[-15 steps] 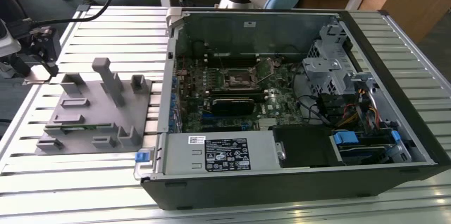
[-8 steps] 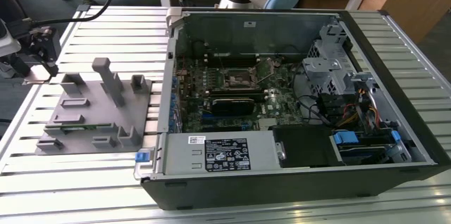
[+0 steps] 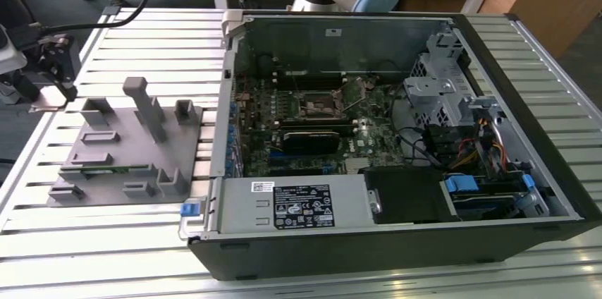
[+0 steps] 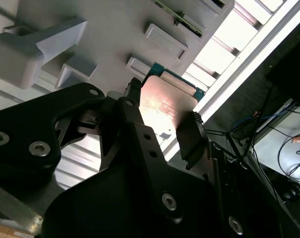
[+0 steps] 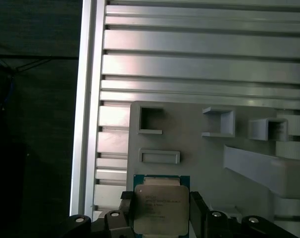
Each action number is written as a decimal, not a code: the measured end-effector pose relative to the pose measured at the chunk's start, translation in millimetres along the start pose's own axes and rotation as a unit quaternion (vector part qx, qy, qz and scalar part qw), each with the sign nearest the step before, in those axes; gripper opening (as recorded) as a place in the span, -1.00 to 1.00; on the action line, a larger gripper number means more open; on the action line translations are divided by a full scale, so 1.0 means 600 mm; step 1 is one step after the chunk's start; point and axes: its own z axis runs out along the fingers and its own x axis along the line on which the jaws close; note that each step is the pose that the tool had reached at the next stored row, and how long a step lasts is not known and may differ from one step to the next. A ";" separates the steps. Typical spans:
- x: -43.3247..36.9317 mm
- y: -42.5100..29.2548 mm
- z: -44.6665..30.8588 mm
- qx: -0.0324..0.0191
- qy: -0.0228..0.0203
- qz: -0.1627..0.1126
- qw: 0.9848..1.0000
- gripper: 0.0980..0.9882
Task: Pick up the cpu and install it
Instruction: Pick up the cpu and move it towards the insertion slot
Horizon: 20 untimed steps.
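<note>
cpu (image 5: 161, 201): flat square chip, silvery metal top, green rim. it is clamped by two opposite edges in the end effector (image 5: 162, 215), over the grey fixture plate's (image 5: 199, 163) corner on the slatted worktop (image 5: 189, 64).

Open computer case (image 3: 376, 253) beside grey fixture plate (image 3: 120, 165)

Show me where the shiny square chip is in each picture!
Exterior view: too small to tell; black fingers at the exterior view's left edge.
Second wrist view: silvery square cpu chip between the fingers.
First wrist view: same chip, fingers either side.
Shared landmark: grey plastic fixture plate.
</note>
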 end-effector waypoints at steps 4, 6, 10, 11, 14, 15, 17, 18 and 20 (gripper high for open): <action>0.000 0.000 -0.001 0.000 0.000 0.000 1.000 0.00; 0.000 0.000 -0.002 0.000 0.000 0.000 1.000 0.00; 0.000 0.000 -0.003 0.000 0.000 0.000 1.000 0.00; 0.000 0.000 -0.003 0.000 0.000 0.000 1.000 0.00; 0.000 0.000 -0.005 0.000 0.000 0.000 1.000 0.00; 0.000 0.000 -0.007 0.000 0.000 0.000 1.000 0.00; 0.000 0.000 -0.008 0.000 0.000 0.000 1.000 0.00; 0.000 0.000 -0.008 0.000 0.000 0.000 1.000 0.00; 0.000 0.000 -0.009 0.000 0.000 0.000 1.000 0.00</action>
